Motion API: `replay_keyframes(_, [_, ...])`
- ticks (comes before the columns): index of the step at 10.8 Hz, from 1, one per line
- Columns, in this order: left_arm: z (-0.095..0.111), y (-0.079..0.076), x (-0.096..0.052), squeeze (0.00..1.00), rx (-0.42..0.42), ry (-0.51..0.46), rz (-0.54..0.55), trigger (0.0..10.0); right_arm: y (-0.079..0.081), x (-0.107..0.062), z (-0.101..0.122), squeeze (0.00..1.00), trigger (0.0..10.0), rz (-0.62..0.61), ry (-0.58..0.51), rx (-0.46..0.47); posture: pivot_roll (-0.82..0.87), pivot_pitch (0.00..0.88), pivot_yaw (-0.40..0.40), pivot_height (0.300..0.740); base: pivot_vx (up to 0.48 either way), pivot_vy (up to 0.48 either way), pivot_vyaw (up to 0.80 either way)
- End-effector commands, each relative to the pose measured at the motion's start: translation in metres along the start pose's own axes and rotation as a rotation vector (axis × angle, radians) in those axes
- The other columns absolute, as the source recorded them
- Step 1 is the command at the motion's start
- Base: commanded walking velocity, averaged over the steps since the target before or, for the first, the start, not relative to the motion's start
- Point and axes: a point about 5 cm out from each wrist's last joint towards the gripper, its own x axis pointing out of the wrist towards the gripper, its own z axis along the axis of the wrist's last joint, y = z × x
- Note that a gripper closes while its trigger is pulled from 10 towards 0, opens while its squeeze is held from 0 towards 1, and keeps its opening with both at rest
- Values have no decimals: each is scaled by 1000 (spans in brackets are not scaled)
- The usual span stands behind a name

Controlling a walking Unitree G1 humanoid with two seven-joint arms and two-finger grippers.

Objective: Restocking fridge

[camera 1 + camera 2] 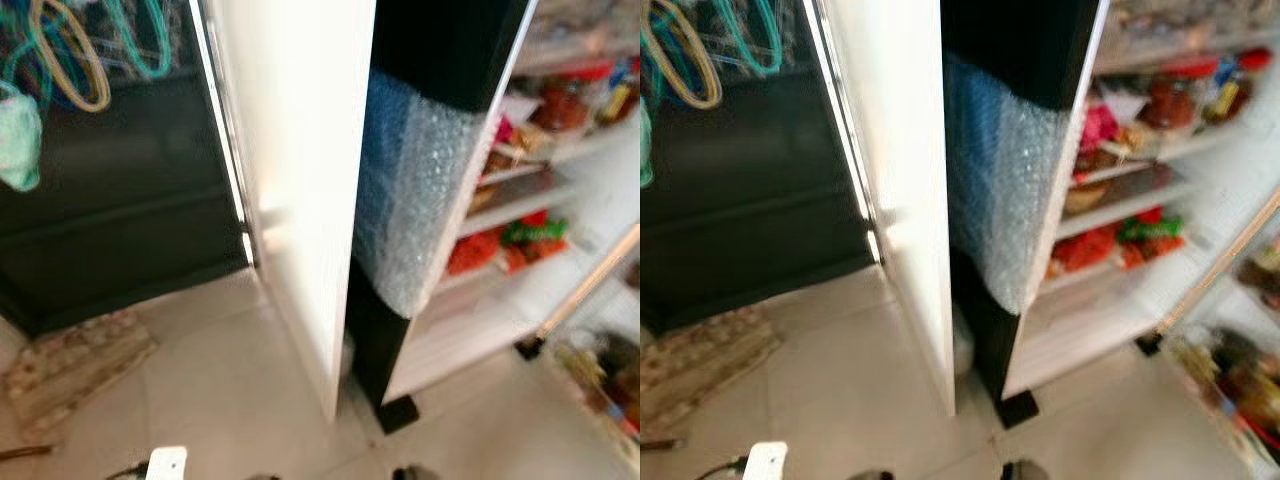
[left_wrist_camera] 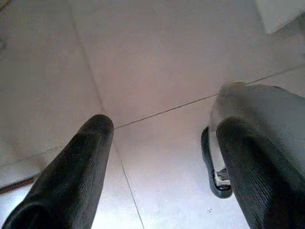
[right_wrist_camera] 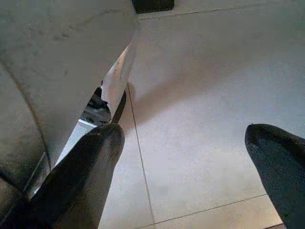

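Observation:
The fridge (image 1: pixel 520 300) stands open at the right, with white shelves inside. Red packets (image 1: pixel 475 250) and a green pack (image 1: pixel 535 232) lie on a middle shelf, and jars (image 1: pixel 565 105) stand higher up. Its black outer side (image 1: pixel 440 40) is partly covered in bubble wrap (image 1: pixel 410 200). The open door's bins (image 1: pixel 600 385) hold several items at the far right. My left gripper (image 2: pixel 164 125) hangs open over the tiled floor with nothing between its fingers. My right gripper (image 3: pixel 186 133) is also open and empty, low beside my leg.
A tall white panel (image 1: pixel 300 150) stands just left of the fridge. Further left is a dark cabinet (image 1: pixel 120 200) with coloured hangers (image 1: pixel 70 60) above it. A patterned mat (image 1: pixel 75 365) and a small white object (image 1: pixel 167 463) lie on the floor.

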Motion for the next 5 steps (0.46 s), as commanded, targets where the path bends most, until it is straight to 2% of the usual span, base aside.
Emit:
replay_keyframes(1, [-7,-1,-1,0,9,36,-10,10000,13,1,1,0,10000,39,-7,34,-58,37,43,640,0,0,0])
replay_keyframes(5, [-7,-1,-1,0,21,43,-26,10000,13,0,-3,0,10000,-4,24,46,-54,28,48,710,0,0,0])
